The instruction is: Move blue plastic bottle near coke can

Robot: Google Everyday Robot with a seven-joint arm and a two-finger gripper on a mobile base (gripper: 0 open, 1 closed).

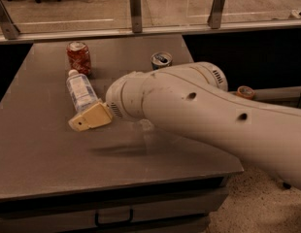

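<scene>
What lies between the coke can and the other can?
In the camera view, only bare table lies between the coke can and the other can. The gripper is lower, at the blue plastic bottle's end.

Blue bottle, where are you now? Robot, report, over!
Gripper low over table, by base of blue plastic bottle. Bottle lying down, cap toward coke can, close by. Nothing between them; other can off to the side.
</scene>
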